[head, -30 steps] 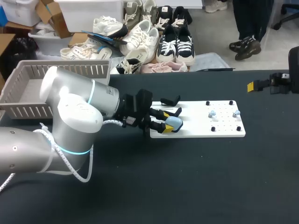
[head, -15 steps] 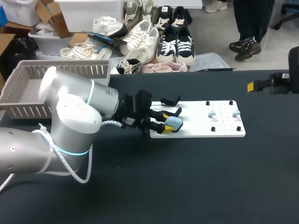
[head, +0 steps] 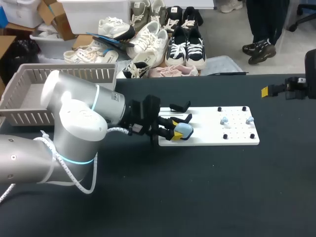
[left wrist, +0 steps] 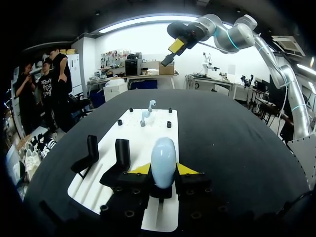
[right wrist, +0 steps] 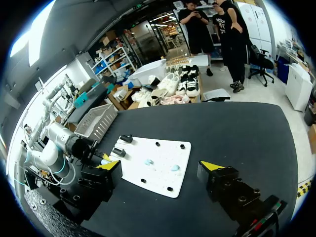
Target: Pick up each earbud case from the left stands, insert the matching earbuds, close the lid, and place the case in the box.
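A light blue earbud case (head: 183, 130) (left wrist: 163, 160) sits at the left end of the white board (head: 232, 137) (left wrist: 159, 121). My left gripper (head: 176, 131) (left wrist: 163, 172) holds it from both sides, its yellow tips pressed against the case. Two black stands (head: 180, 106) (left wrist: 88, 154) rise beside it on the board; the nearer one (left wrist: 120, 157) stands empty. Two pale blue earbuds (head: 224, 120) (right wrist: 148, 162) sit on pegs at the board's right end. My right gripper (head: 269, 91) (right wrist: 162, 173) hovers open, far off at the table's right edge.
A beige slatted basket (head: 29, 98) (right wrist: 96, 121) stands at the table's back left corner. Black pegs (head: 225, 136) stick up from the board around the earbuds. The black tabletop (head: 207, 187) stretches in front of the board.
The left gripper's fingers have narrowed around the earbud case. The case, both arms and the board stay where they were.
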